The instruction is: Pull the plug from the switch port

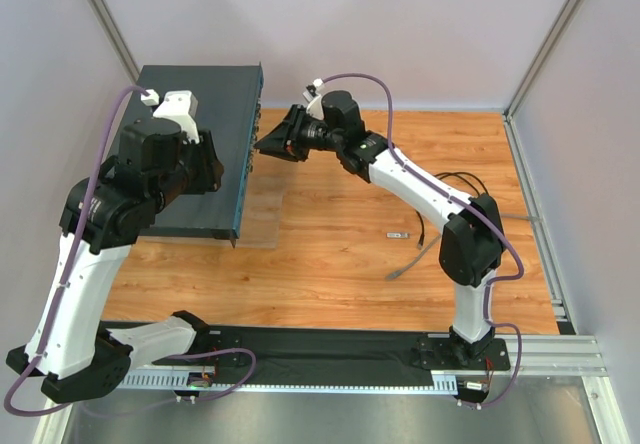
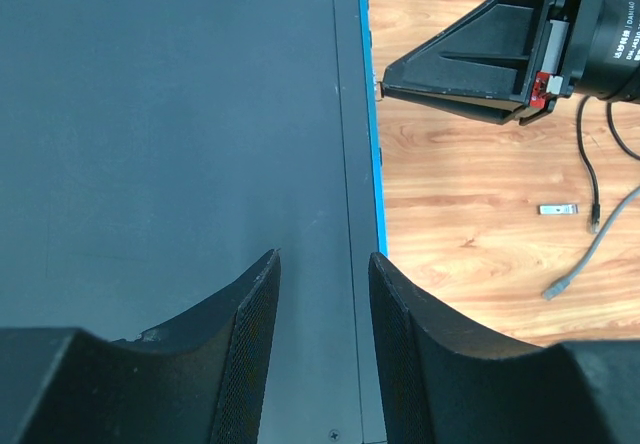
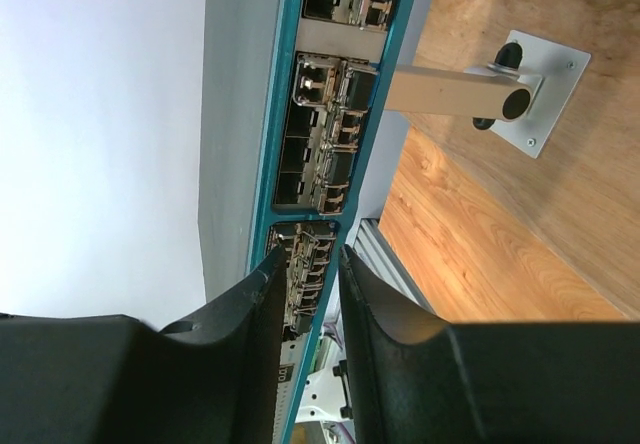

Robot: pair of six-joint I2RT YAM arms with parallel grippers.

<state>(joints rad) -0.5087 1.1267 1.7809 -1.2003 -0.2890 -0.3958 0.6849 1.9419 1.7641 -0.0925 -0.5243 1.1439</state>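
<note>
The switch is a flat dark grey-teal box at the table's far left. Its top fills the left wrist view. My left gripper is open over that top near the front edge, fingers apart and empty. My right gripper points at the thin front face, its tip right at the face in the left wrist view. Its jaws stand slightly apart, straddling a group of sockets with metal-latched plugs. I cannot see either finger touching a plug.
A small silver plug lies loose on the wooden table, also in the left wrist view. A grey cable end and a black cable lie near the right arm. A white bracket sits below the switch face.
</note>
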